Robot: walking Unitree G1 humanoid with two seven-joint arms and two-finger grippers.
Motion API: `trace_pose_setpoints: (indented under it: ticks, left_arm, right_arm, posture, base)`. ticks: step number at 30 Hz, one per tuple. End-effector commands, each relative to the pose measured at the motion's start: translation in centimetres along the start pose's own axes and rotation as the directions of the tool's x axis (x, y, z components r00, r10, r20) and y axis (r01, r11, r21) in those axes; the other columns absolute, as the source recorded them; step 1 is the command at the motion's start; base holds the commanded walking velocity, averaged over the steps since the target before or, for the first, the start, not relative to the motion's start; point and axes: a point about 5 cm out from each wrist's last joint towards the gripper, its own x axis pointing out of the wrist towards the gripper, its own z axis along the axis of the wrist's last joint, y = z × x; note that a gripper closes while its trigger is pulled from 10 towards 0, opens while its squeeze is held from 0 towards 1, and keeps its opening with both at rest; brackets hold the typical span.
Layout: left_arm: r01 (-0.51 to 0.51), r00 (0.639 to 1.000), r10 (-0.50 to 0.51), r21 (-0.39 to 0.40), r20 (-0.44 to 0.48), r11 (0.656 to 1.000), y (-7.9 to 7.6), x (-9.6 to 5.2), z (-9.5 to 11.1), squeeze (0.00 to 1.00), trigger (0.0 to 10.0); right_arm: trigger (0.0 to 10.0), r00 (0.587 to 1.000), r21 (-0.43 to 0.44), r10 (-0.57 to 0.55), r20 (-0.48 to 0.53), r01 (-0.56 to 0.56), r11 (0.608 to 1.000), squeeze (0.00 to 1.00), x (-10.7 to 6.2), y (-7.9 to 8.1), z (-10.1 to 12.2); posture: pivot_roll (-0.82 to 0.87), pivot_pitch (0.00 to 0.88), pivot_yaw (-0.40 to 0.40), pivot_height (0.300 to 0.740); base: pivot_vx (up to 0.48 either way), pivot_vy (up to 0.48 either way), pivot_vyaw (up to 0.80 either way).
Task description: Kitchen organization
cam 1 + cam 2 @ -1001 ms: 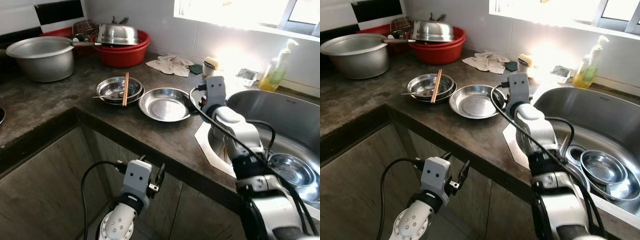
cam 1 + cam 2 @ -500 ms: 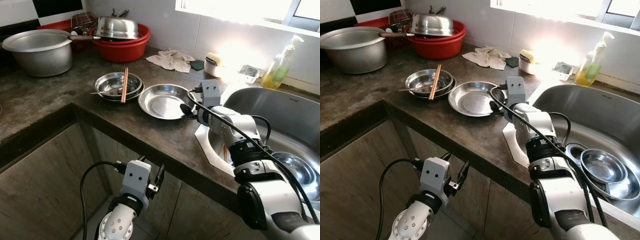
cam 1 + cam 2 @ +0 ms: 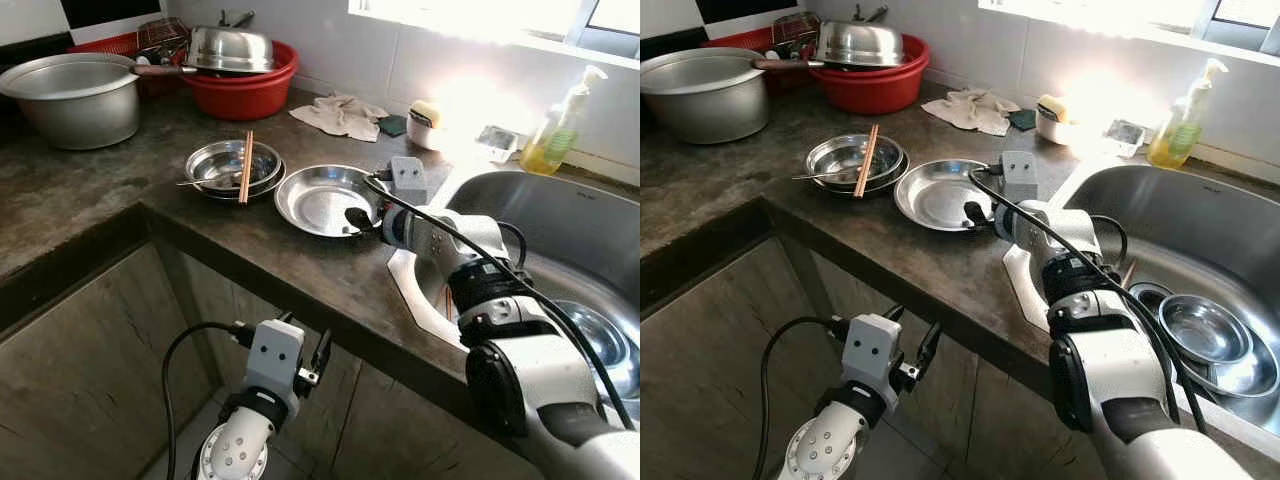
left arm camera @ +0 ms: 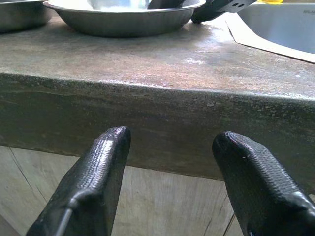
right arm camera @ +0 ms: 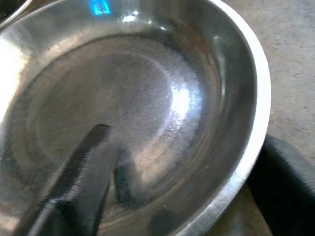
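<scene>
Right gripper [image 3: 352, 218] astride steel plate [image 3: 318, 199] rim on dark stone counter [image 3: 120, 190]

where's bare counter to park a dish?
Free: dark counter between big pot and stacked bowls; front edge strip before steel plate. Crowded: back row at red basin, rag; right gripper straddles plate rim.

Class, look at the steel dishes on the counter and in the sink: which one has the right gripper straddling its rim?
The wide shallow steel plate beside the sink: the right gripper has one finger inside it, one outside. The chopstick bowl and sink bowl sit untouched.
</scene>
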Motion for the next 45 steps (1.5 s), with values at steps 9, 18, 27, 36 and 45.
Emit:
trace_pose_setpoints:
  ticks: [9, 18, 27, 36, 45]
  left_arm:
    - [-0.001, 1.000, 0.001, -0.006, 0.003, 1.000, -0.3, 0.1, 0.2, 0.00, 10.0]
    - [-0.005, 1.000, 0.005, -0.007, 0.002, 1.000, -0.3, 0.1, 0.2, 0.00, 10.0]
    - [0.000, 1.000, 0.000, -0.004, -0.002, 1.000, -0.3, 0.2, 0.0, 0.00, 10.0]
    - [0.001, 1.000, -0.001, -0.002, -0.005, 1.000, -0.2, 0.4, -0.1, 0.00, 10.0]
    - [-0.003, 1.000, 0.003, 0.006, 0.019, 1.000, 0.2, 0.8, 0.1, 0.00, 10.0]
  right_arm:
    - [0.0, 0.996, 0.085, -0.083, -0.044, 0.087, 0.993, 0.00, 0.2, -1.1, -0.3]
    - [0.0, 0.992, 0.267, -0.120, -0.022, 0.122, 0.956, 0.00, 0.1, -2.1, 0.1]
    - [0.0, 0.976, 0.414, -0.212, 0.055, 0.171, 0.894, 0.00, -0.5, -3.8, 1.5]
    - [0.0, 0.915, 0.503, -0.319, 0.247, 0.160, 0.849, 0.00, -2.3, -6.4, 3.6]
    - [0.0, 0.719, 0.300, -0.265, 0.642, 0.082, 0.950, 0.00, -8.0, -3.9, 3.5]
  posture:
    - [0.13, 0.092, -0.095, 0.740]
    - [0.13, 0.086, -0.096, 0.740]
    - [0.13, 0.068, -0.093, 0.740]
    - [0.13, 0.054, -0.083, 0.740]
    - [0.11, 0.047, -0.059, 0.740]
  base:
    - [0.000, 0.000, 0.00]
    - [0.000, 0.000, 0.00]
    - [0.000, 0.000, 0.00]
    - [0.000, 0.000, 0.00]
    - [0.000, 0.000, 0.00]
